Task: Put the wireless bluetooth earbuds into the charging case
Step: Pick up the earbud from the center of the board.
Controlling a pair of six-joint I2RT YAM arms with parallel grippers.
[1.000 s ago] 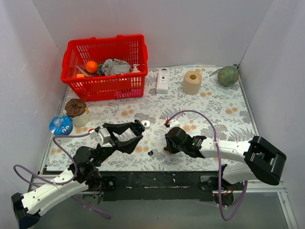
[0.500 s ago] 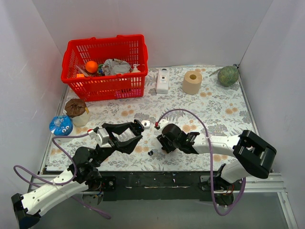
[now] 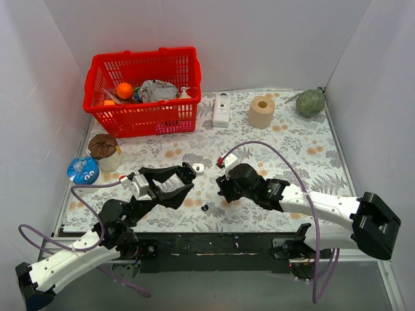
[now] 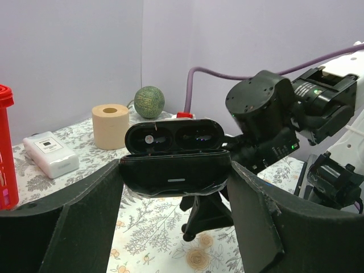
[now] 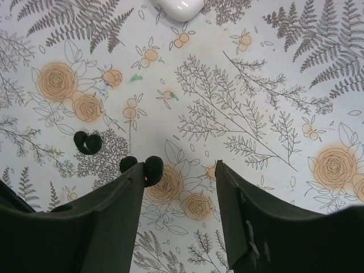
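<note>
My left gripper [image 4: 175, 190] is shut on the black charging case [image 4: 176, 170], held off the table with its lid open and both sockets empty. In the top view the left gripper [image 3: 189, 179] is left of centre. My right gripper [image 5: 178, 170] is open and low over the mat. One black earbud [image 5: 149, 169] lies against its left fingertip [image 5: 134, 176]. Another black earbud [image 5: 86, 142] lies further left, clear of the jaws. A white earbud [image 5: 181, 7] case lies ahead at the top edge. In the top view the right gripper [image 3: 224, 189] is beside a black earbud [image 3: 205, 208].
A red basket [image 3: 188, 61] of odds and ends stands at the back left. A white box [image 3: 222, 110], a paper roll [image 3: 261, 111] and a green ball [image 3: 310, 102] line the back. A brown-lidded jar [image 3: 104, 150] and a blue disc [image 3: 82, 170] sit at the left.
My right gripper has risen and shifted a little away over the mat, and its arm has swung. The left arm and the case have not moved.
</note>
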